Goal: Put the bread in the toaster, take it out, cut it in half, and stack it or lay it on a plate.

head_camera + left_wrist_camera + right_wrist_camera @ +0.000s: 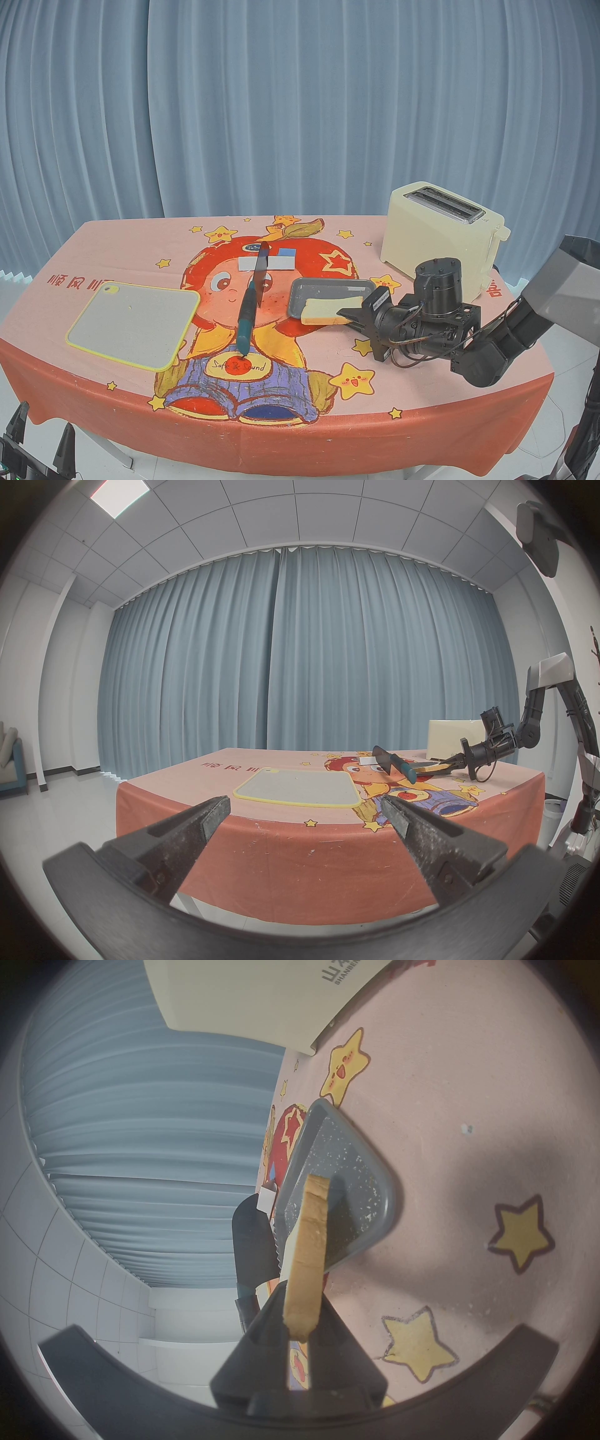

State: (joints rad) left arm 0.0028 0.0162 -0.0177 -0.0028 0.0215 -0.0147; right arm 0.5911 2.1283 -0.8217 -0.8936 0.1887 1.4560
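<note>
**Bread slice pinched over tray rim**

Pale square bread slice (324, 310) w/ tan crust, thin and edge-on from rt wrist cam, at near rim of grey rectangular tray (328, 287). Right gripper (300, 1327) clamped on slice's edge. Left gripper (306, 808) spread wide, holding nothing, short of pink-clothed table (281, 861).

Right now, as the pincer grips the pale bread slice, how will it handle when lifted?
The pale square bread slice juts straight from the right pincer, so it probably holds shape yet dents easily. Thin, it likely weighs little. Specks on the grey metal tray suggest it sheds crumbs.
</note>
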